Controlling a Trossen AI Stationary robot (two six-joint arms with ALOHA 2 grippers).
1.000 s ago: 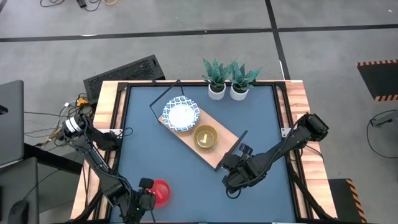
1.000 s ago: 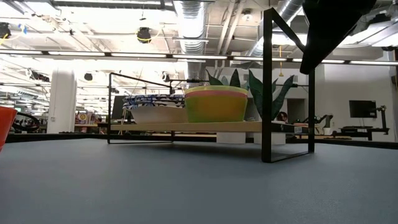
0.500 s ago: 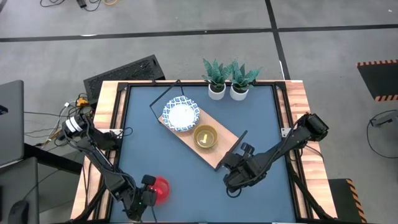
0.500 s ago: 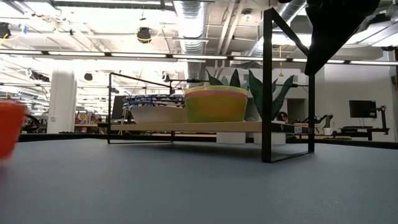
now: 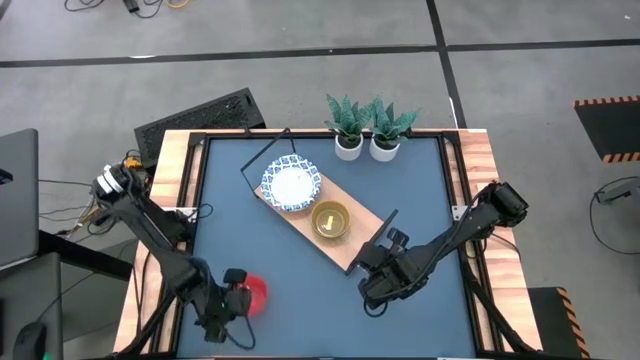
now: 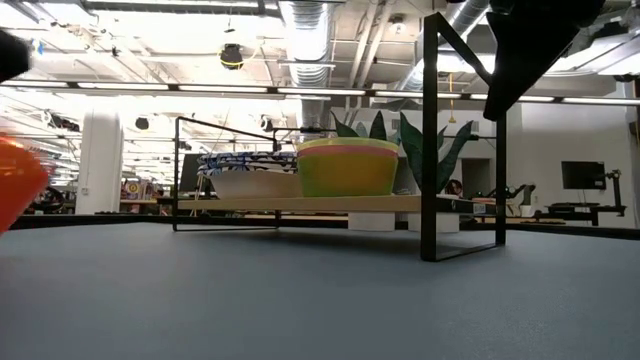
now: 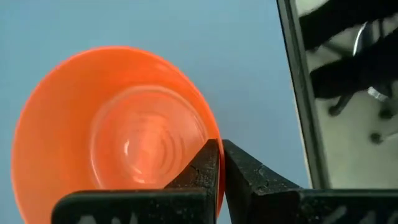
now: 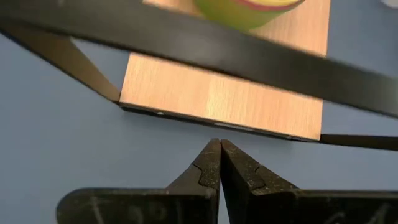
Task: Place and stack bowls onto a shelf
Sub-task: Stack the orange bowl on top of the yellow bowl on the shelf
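Observation:
The red bowl [image 5: 254, 292] [image 6: 18, 188] [image 7: 115, 134] is near the table's near-left corner, held by my left gripper [image 5: 234, 302] [image 7: 219, 144], which is shut on it. The shelf [image 5: 352, 248] [image 6: 300, 204] lies slantwise across the table's middle. On its board stand a stack of white bowls with blue rims [image 5: 292, 185] [image 6: 245, 172] and a nested stack of plain bowls, yellow on top [image 5: 330, 220] [image 6: 347, 165]. My right gripper [image 5: 372, 266] [image 8: 219, 149] is shut and touches nothing, hovering just off the shelf's near-right end [image 8: 221, 93]. My left gripper pinches the red bowl's rim [image 7: 204, 123], one finger [image 7: 199, 168] inside the bowl and the other finger [image 7: 245, 171] outside its wall. In the low view the bowl is tilted and looks raised off the table.
Two small white plant pots [image 5: 348, 146] [image 5: 384, 148] stand at the table's far edge behind the shelf. Black wire frames rise at both ends of the shelf [image 6: 430, 140] [image 6: 178, 170]. Bare blue tabletop [image 5: 290, 290] lies between the red bowl and the shelf.
My left gripper has moved from the near edge a little toward the table's far edge and upward, carrying the red bowl. In the low view the bowl has risen and tipped. The right arm has kept still.

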